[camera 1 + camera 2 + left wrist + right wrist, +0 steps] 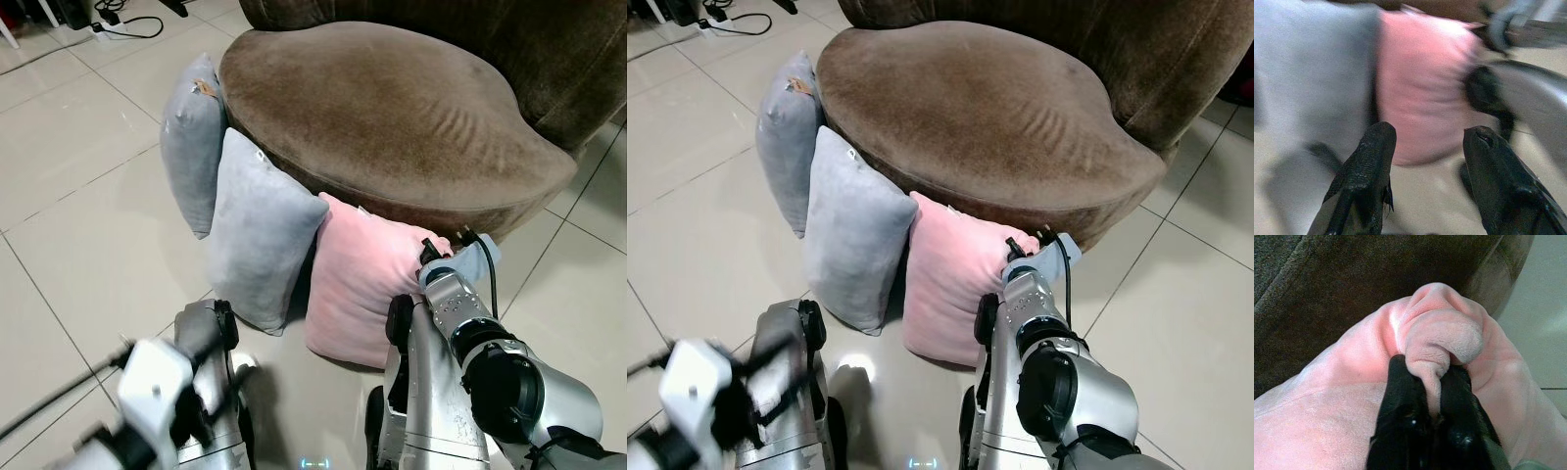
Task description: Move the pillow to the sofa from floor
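right end effector (1432, 396) sits closest to the lens in its wrist view, both black fingers pinched together on a bunched fold at the top corner of the pink pillow (367, 279).

pink pillow: soft plush, plump, standing upright on the tiled floor (88, 245), leaning against the front of the brown sofa (392, 108). light grey pillow (257, 230) stands just beside it, touching its side; a second grey pillow (193, 142) leans on the sofa further along.

right wrist view gives the grip detail: fabric squeezed between the fingers, dark sofa velour right behind. head views give layout instead, with the silver right arm (490, 372) reaching forward and up to the pillow's upper corner, black cable along it.

left end effector (1425, 181): fingers apart, nothing between them, pointed at the pink pillow's lower half, held well above the floor. left arm (186, 382) is blurred in the head views.
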